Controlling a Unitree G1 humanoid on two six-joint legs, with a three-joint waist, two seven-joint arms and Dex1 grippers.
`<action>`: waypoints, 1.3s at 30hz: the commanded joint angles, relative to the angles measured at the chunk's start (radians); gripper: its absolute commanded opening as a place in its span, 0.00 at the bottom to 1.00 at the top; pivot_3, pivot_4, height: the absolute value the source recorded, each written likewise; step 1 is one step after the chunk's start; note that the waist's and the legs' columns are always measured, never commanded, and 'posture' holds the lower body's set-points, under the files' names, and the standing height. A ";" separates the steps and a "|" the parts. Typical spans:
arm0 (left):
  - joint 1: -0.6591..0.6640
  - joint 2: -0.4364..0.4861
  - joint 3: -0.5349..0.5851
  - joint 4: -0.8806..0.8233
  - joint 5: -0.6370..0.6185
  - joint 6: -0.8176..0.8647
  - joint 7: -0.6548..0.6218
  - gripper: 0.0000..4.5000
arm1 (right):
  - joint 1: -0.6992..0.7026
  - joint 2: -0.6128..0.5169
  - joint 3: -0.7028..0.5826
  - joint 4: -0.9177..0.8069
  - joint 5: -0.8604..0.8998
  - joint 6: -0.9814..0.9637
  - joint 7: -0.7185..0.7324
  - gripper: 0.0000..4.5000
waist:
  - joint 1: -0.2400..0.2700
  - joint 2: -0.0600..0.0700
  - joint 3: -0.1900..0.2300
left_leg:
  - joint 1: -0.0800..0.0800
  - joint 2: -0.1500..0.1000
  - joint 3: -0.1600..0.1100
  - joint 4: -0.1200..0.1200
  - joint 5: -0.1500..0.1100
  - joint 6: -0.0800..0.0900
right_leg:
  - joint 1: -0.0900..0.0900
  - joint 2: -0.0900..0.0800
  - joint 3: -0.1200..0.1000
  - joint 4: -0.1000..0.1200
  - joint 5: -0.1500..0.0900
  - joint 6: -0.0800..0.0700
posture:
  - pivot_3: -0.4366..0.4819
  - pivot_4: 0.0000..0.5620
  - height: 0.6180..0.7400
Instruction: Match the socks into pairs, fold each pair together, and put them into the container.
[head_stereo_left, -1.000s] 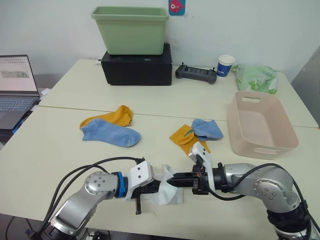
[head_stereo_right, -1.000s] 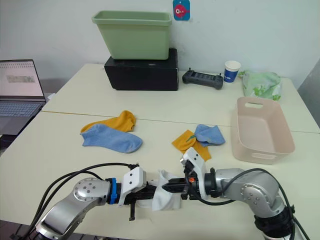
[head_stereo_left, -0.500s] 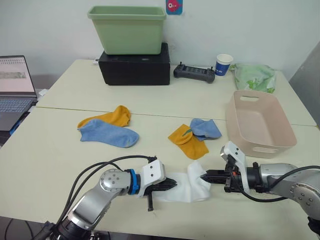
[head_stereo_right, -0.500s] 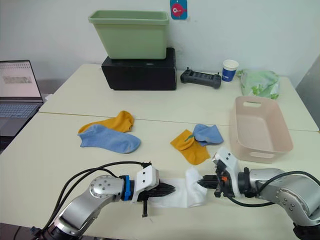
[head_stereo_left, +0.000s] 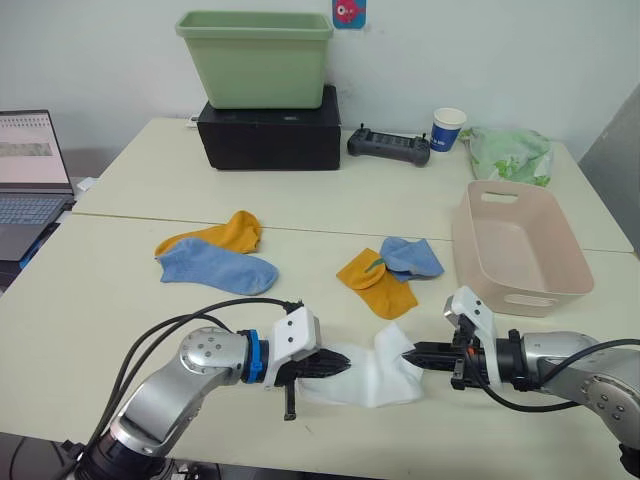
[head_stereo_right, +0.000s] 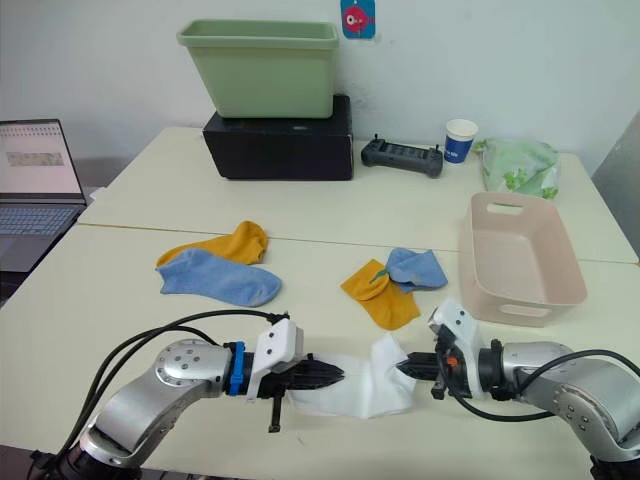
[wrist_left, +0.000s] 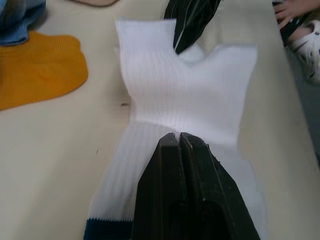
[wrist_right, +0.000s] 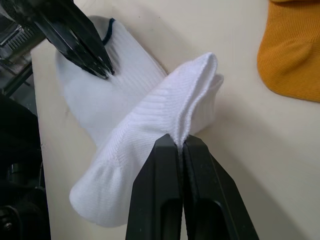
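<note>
A white sock (head_stereo_left: 365, 375) lies stretched out near the table's front edge between my two grippers. My left gripper (head_stereo_left: 340, 366) is shut empty just over its left part (wrist_left: 185, 85), the fabric lying flat beneath the tips. My right gripper (head_stereo_left: 408, 352) is shut on a raised fold at its right end (wrist_right: 179, 142). A yellow sock (head_stereo_left: 225, 233) and a blue sock (head_stereo_left: 215, 267) overlap at mid-left. Another yellow sock (head_stereo_left: 372, 285) and blue sock (head_stereo_left: 412, 258) overlap at the centre. The pink container (head_stereo_left: 530, 300) stands to the right, nothing in it.
At the back stand a green tub (head_stereo_left: 258, 60) on a black box (head_stereo_left: 268, 135), a black controller (head_stereo_left: 388, 147), a paper cup (head_stereo_left: 448, 129) and a pale green bag (head_stereo_left: 512, 155). A laptop (head_stereo_left: 30, 170) sits at the far left.
One second ago both grippers were close together on the bunched white sock. The right gripper then pulled right, spreading it flat. Over the last half second the left arm drew slightly left.
</note>
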 joint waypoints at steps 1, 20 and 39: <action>0.013 -0.005 0.016 -0.025 -0.024 0.001 0.013 0.01 | 0.009 -0.012 -0.021 -0.020 -0.008 -0.024 0.013 0.00 | 0.000 0.000 0.000 | 0.000 0.000 0.000 0.000 0.000 0.000 | 0.000 0.000 0.000 0.000 0.000 0.000 | 0.48 0.27 0.84; 0.090 -0.024 0.165 -0.009 -0.199 0.110 0.082 0.14 | 0.032 -0.007 -0.012 -0.024 -0.036 -0.049 0.014 0.00 | 0.000 0.000 0.000 | 0.000 0.000 -0.003 0.000 0.002 -0.004 | 0.000 0.000 0.000 0.000 0.000 0.000 | 0.48 0.27 0.84; 0.109 0.098 0.228 -0.020 -0.200 0.061 0.031 0.74 | 0.036 -0.002 -0.011 -0.026 -0.038 -0.051 0.010 0.00 | 0.000 0.000 0.001 | 0.000 0.000 -0.002 0.000 0.002 -0.004 | 0.000 0.000 0.000 0.000 0.000 0.000 | 0.48 0.27 0.84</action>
